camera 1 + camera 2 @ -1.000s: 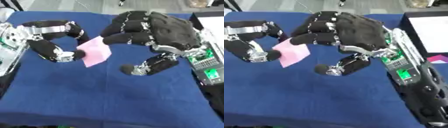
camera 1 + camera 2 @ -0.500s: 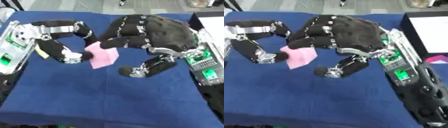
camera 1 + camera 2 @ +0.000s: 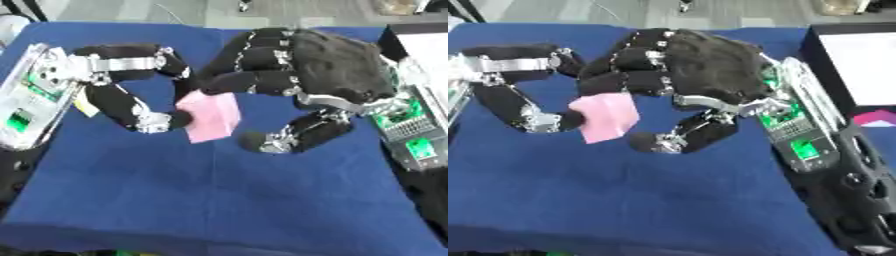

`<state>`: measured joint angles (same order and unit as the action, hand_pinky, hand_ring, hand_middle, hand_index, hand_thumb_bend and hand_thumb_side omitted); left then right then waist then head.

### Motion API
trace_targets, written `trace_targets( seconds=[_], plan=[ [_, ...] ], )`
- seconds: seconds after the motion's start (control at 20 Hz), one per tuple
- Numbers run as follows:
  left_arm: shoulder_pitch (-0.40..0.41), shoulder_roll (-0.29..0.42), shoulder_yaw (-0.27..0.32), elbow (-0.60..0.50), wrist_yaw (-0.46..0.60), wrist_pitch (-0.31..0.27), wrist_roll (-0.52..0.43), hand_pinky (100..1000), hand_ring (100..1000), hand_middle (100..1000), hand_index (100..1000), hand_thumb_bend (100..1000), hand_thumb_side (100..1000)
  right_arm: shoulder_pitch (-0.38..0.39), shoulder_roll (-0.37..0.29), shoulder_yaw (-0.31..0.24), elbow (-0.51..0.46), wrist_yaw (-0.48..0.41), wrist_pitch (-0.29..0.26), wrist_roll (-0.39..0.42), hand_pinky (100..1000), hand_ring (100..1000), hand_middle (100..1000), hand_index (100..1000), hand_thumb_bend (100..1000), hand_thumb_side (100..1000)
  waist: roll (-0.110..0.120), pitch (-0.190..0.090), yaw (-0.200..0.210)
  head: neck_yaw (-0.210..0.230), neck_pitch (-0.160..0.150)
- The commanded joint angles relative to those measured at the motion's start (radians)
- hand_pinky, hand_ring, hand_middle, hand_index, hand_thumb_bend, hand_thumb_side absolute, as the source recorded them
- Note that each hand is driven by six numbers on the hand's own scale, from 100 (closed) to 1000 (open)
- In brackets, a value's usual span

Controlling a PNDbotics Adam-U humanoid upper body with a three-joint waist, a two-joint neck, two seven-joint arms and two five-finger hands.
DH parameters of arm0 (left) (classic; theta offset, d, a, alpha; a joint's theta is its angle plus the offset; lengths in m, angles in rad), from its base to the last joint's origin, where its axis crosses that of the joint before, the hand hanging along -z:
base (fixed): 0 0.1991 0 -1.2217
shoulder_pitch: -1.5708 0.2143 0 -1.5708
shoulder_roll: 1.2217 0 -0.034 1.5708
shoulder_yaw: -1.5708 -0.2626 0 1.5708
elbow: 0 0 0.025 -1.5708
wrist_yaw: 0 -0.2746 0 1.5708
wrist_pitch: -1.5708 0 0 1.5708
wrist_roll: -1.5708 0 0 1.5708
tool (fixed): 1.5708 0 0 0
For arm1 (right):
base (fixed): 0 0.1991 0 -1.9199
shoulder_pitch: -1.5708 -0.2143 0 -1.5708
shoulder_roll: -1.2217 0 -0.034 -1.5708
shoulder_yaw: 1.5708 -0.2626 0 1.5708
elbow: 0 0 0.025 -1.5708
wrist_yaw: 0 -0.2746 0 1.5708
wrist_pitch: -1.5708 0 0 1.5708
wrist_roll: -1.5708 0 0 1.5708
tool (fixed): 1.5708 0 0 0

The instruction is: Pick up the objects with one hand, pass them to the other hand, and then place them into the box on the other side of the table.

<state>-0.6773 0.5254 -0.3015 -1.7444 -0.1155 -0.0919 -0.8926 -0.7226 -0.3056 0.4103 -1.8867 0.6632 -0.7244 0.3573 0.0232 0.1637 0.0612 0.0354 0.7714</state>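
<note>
A pink, soft-looking, cube-shaped piece (image 3: 213,118) hangs above the blue table (image 3: 201,200), slightly left of centre. My left hand (image 3: 131,62) comes in from the left, and its curled fingers and thumb (image 3: 166,120) pinch the piece's left edge. From the right my right hand (image 3: 319,70) arches over it. The right fingers (image 3: 249,85) touch the piece's top edge, while the right thumb (image 3: 284,139) stays apart below and to the right. The black box (image 3: 824,60) with a white inside stands at the table's far right.
The table is covered in blue cloth, with bare cloth in front of both hands. A small magenta shape (image 3: 877,118) lies beside the box at the right edge. Both forearms, with green lights, flank the left and right sides.
My left hand has carried the pink piece rightward, toward the right hand. The right fingers now lie over the piece's top edge; the right thumb has hardly moved.
</note>
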Motion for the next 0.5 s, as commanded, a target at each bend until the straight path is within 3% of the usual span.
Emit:
trace_targets(
  seconds=[0.05, 0.5],
  plan=[
    [-0.02, 0.008, -0.001, -0.017, -0.01, -0.008, 0.008, 693, 513, 441, 644, 118, 549, -0.015, -0.002, -0.008, -0.021, 0.013, 0.004, -0.01, 821, 807, 851, 947, 275, 185, 0.003, -0.011, 0.0, 0.003, -0.001],
    [-0.03, 0.007, -0.008, -0.024, -0.007, -0.009, 0.015, 693, 512, 440, 644, 116, 547, -0.011, -0.003, 0.004, -0.018, 0.039, 0.001, -0.02, 802, 791, 835, 939, 255, 163, 0.002, -0.012, 0.001, 0.003, -0.001]
  ],
)
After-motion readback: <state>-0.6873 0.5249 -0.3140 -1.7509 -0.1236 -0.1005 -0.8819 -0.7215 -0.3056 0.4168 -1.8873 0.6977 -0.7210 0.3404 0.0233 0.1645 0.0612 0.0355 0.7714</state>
